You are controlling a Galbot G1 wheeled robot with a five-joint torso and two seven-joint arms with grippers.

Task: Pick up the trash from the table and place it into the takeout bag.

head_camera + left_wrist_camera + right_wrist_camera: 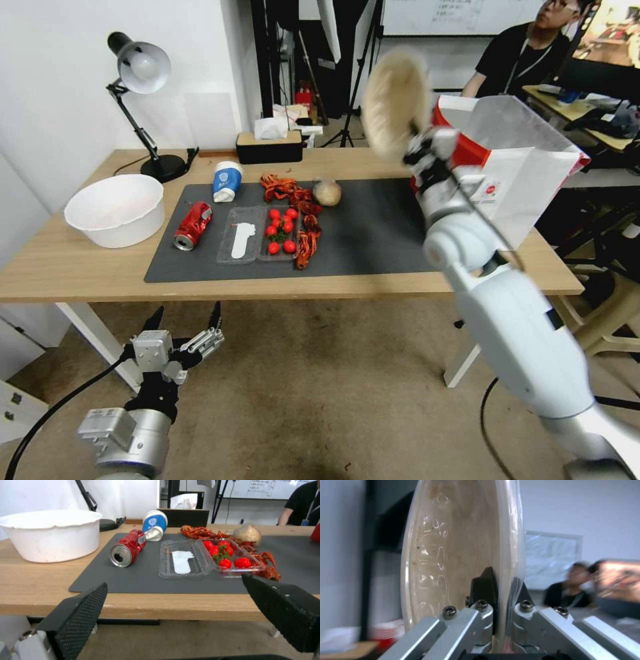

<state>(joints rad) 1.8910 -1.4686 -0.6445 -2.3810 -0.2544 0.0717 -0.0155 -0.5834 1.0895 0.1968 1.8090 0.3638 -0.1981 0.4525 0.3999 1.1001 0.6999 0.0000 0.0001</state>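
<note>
Right claw [411,148] raised above the table [80,267], clamped on the rim of the shallow beige bowl [393,103], held on edge just beside the open takeout bag [527,173]; small red logo on the bag's white face, not readable. Left claw [187,320] parked low before the table edge, fingers spread wide, holding nothing. On the dark grey mat [373,233]: red drink can [193,225] on its side, blue-and-white paper cup [227,181] tipped over with a white emblem, lettering illegible, small beige ball [327,193].
</note>
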